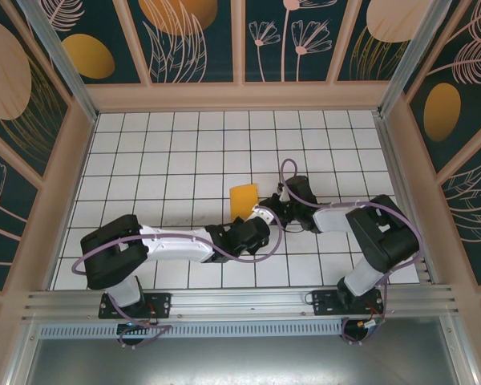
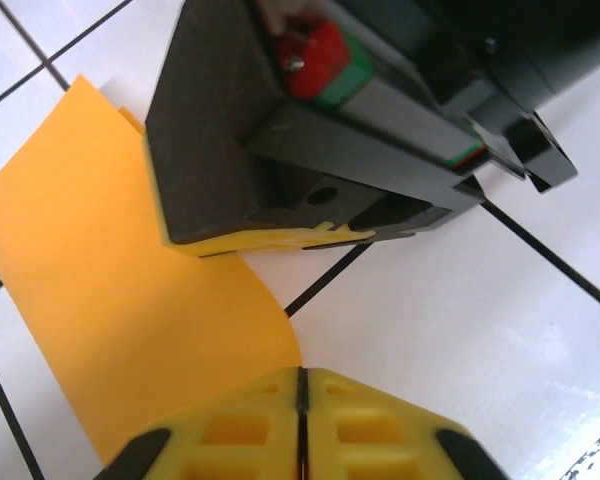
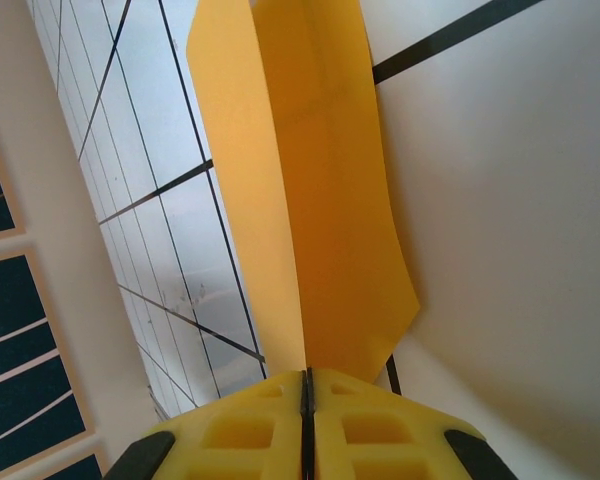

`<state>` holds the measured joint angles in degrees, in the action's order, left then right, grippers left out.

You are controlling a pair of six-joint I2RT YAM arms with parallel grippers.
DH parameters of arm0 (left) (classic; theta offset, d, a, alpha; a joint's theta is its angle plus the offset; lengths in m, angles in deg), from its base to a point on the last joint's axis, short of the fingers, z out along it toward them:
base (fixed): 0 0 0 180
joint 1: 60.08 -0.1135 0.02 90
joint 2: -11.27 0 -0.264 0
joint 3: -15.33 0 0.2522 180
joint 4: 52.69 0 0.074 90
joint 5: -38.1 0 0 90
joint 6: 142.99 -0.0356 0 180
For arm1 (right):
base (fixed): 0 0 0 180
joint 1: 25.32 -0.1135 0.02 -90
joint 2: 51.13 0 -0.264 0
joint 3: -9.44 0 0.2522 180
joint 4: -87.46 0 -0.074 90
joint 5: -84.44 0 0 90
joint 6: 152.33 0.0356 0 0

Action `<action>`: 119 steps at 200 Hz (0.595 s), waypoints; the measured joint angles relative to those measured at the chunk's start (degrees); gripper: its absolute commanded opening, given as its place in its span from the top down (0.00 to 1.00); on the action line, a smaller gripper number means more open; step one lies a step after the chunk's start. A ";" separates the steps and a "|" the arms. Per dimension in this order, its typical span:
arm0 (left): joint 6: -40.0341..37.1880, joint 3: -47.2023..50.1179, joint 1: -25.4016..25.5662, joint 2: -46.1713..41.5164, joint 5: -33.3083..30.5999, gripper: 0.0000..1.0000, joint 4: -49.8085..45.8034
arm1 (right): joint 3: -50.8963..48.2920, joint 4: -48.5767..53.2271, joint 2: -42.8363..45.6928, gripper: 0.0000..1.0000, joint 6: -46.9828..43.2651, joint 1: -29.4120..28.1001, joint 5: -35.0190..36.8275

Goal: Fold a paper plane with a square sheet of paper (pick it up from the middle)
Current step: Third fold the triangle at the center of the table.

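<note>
Overhead view was bright & even, light from above. White tiled floor [image 1: 184, 152] was clean, w/ only soft, short shadows under the arms [image 1: 176, 241]. Walls [image 1: 32, 120] were darker and leaned outward toward the frame edges, wide-lens distortion.

Left wrist cam: paper [image 2: 110, 270] was vivid, well exposed, fairly sharp. Left gripper [image 2: 302, 385] at bottom edge was blurred, too close to lens. Right gripper [image 2: 270, 238] above it was soft-focus, its dark body nearly w/o detail, faint shadow on the tile below.

Right wrist cam: paper's left flap was paler, right side deeper orange. Floor at right was washed to flat off-white; tiles at left had a grey sheen. Fingers at bottom were blurry.
</note>
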<state>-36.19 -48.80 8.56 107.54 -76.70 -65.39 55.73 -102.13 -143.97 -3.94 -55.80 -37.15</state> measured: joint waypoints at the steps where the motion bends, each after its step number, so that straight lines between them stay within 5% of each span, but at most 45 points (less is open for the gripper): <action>1: 0.20 0.00 0.00 0.00 0.00 1.00 0.00 | 0.00 0.00 0.00 0.89 0.00 0.00 0.00; 47: -0.07 0.07 0.00 -0.90 -0.13 1.00 0.00 | 0.13 0.70 0.00 0.89 -0.46 0.02 -0.02; 89: -0.07 0.33 -0.13 -2.27 1.68 1.00 0.20 | 0.92 2.73 0.66 0.67 -2.19 0.24 0.72; 119: 0.20 1.09 -1.60 -2.71 5.57 1.00 0.70 | 1.18 8.68 5.99 0.67 -5.40 1.77 4.37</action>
<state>-36.00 -47.71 6.97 104.83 -71.12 -64.69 56.91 -93.46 -137.98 -9.34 -54.03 -32.78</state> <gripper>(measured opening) 0.052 0.343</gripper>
